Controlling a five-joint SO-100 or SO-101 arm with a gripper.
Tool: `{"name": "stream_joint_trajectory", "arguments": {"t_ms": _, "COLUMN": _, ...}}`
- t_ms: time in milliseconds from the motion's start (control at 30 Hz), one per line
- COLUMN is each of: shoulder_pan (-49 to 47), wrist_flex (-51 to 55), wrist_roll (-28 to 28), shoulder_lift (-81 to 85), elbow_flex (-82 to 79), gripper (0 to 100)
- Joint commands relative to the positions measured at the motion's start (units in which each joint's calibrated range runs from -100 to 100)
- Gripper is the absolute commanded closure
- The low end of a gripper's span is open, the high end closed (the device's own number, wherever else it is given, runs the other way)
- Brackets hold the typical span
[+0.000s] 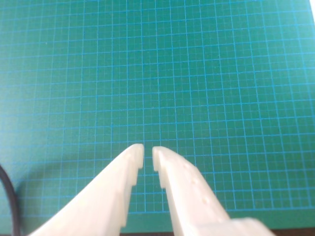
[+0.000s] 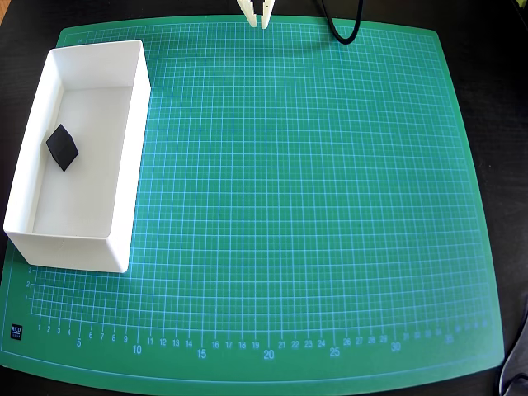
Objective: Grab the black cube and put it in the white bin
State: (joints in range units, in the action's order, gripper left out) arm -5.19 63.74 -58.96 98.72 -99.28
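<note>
In the overhead view the black cube [image 2: 62, 147] lies on the flat bottom of the white bin [image 2: 130, 173], which stands at the mat's left side. My gripper [image 2: 258, 20] pokes in at the top edge of the mat, far from the bin and to its right. In the wrist view my gripper [image 1: 148, 153] has its two cream fingers almost together with only a thin gap and nothing between them, above bare green mat. The cube and bin are out of the wrist view.
A green gridded cutting mat [image 2: 313, 206] covers the table. A black cable [image 2: 342, 29] loops in at the top of the overhead view, and a black cable [image 1: 10, 201] shows at the wrist view's lower left. Dark table surrounds the mat.
</note>
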Motion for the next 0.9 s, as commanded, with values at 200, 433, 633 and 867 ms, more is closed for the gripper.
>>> {"name": "stream_joint_trajectory", "arguments": {"t_ms": 200, "shoulder_pan": 0.16, "wrist_flex": 0.21, "wrist_roll": -0.13, "shoulder_lift": -0.34, "elbow_flex": -0.27, "gripper": 99}}
{"name": "stream_joint_trajectory", "arguments": {"t_ms": 433, "shoulder_pan": 0.16, "wrist_flex": 0.30, "wrist_roll": 0.19, "shoulder_lift": -0.34, "elbow_flex": -0.27, "gripper": 99}}
{"name": "stream_joint_trajectory", "arguments": {"t_ms": 633, "shoulder_pan": 0.16, "wrist_flex": 0.30, "wrist_roll": 0.24, "shoulder_lift": -0.43, "elbow_flex": -0.27, "gripper": 99}}
{"name": "stream_joint_trajectory", "arguments": {"t_ms": 867, "shoulder_pan": 0.16, "wrist_flex": 0.30, "wrist_roll": 0.13, "shoulder_lift": -0.43, "elbow_flex": -0.27, "gripper": 99}}
